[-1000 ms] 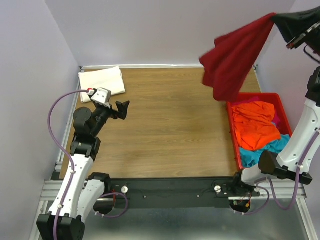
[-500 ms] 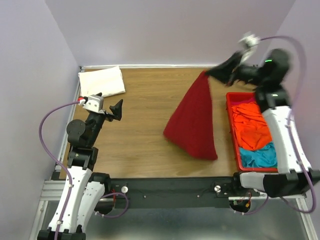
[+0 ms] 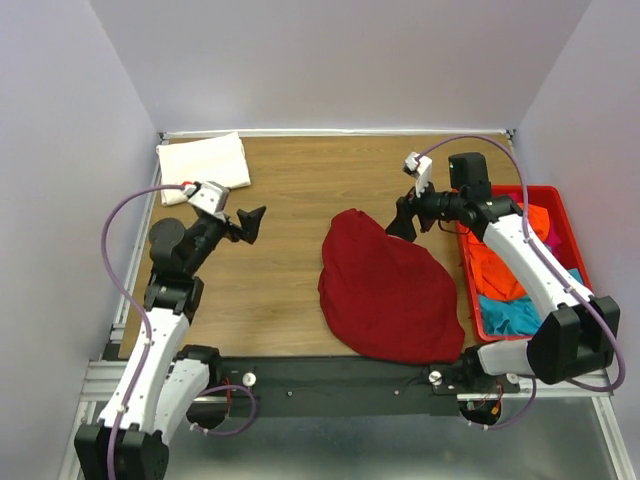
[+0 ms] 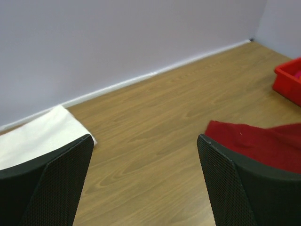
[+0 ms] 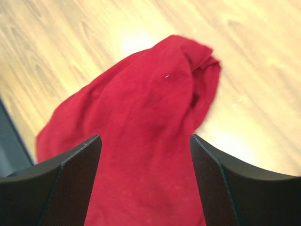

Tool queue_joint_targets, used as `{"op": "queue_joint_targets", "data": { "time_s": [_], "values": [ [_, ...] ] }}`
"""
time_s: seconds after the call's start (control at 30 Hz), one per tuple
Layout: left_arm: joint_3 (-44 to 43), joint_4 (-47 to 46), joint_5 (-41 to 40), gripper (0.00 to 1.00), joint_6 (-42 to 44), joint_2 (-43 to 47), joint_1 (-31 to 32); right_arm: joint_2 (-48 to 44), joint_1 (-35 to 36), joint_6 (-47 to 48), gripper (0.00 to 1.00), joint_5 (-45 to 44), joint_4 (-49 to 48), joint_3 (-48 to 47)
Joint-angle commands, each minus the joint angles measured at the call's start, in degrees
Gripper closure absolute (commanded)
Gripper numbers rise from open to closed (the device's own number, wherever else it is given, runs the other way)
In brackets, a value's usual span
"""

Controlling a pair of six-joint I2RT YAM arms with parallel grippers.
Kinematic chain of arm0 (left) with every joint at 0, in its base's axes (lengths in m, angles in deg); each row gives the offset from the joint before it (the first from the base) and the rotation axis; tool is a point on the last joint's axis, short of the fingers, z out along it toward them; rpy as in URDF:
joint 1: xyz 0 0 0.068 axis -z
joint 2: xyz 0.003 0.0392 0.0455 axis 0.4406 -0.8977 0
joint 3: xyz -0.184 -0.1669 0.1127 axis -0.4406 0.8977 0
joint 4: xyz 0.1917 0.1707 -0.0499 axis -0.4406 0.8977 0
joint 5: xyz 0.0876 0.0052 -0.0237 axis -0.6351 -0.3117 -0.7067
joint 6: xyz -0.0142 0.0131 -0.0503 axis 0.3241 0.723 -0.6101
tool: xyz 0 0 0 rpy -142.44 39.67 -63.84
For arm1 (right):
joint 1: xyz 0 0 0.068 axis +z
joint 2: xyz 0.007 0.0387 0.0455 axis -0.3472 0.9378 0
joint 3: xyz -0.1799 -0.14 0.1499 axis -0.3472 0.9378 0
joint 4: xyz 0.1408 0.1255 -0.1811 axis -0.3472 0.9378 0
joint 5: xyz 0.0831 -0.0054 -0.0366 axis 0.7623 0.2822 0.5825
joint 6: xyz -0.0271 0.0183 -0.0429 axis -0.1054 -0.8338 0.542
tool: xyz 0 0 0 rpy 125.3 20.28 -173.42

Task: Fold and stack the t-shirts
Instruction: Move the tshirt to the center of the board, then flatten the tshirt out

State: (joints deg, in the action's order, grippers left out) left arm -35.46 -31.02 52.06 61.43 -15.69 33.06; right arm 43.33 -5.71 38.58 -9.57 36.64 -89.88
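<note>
My right gripper (image 3: 402, 222) stands open over the far edge of the dark red t-shirt (image 3: 390, 290), holding nothing; the shirt lies crumpled on the table (image 3: 300, 180), right of centre. My left gripper (image 3: 250, 218) is wide open and empty, off to its left. I'd pinch two far corners and pull it flat before folding

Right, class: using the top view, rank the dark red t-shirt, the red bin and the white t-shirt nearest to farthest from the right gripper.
1. dark red t-shirt: beside the right gripper, mid-table.
2. red bin: right edge.
3. white t-shirt: far left corner.
</note>
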Motion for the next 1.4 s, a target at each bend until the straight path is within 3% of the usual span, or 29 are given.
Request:
{"op": "queue_joint_targets", "data": {
  "time_s": [0.0, 0.3, 0.53, 0.8, 0.87, 1.07, 1.13, 1.23, 1.37],
  "values": [
    [-0.7, -0.7, 12.3, 0.02, -1.8, -6.8, 2.0, -0.2, 0.0, 3.5, 0.17, -4.2, 0.3, 2.1],
    [-6.4, 7.4, 12.7, 0.10, -5.4, -27.7, 16.1, 1.2, -0.3, 5.0, 0.15, -15.1, 0.3, 6.9],
    [-14.9, 11.1, -0.1, 0.11, -12.1, -44.1, 26.4, 8.9, -2.9, 3.9, 0.16, -17.2, 0.3, 5.5],
    [-33.6, 17.8, -6.5, 0.11, -10.9, -63.1, 27.7, 16.2, -3.5, 3.8, 0.22, -16.7, 0.4, 2.2],
    [-41.0, 20.1, -7.0, 0.11, -9.6, -66.5, 28.0, 16.6, -3.6, 3.9, 0.23, -15.8, 0.5, 2.1],
    [-50.3, 24.3, -6.8, 0.11, -6.4, -71.6, 28.4, 15.0, -3.6, 3.8, 0.24, -15.9, 0.6, 3.0],
    [-53.9, 27.4, -6.9, 0.12, -5.3, -74.7, 28.6, 15.1, -3.7, 3.7, 0.32, -16.3, 0.6, 3.2],
    [-56.7, 30.5, -6.4, 0.19, -4.2, -77.8, 28.7, 15.2, -3.9, 3.4, 0.36, -15.7, 0.7, 3.7],
    [-57.5, 33.4, -7.4, 0.24, -3.4, -79.8, 29.3, 15.2, -4.0, 3.1, 0.48, -15.7, 0.7, 4.1]
  ]
}}
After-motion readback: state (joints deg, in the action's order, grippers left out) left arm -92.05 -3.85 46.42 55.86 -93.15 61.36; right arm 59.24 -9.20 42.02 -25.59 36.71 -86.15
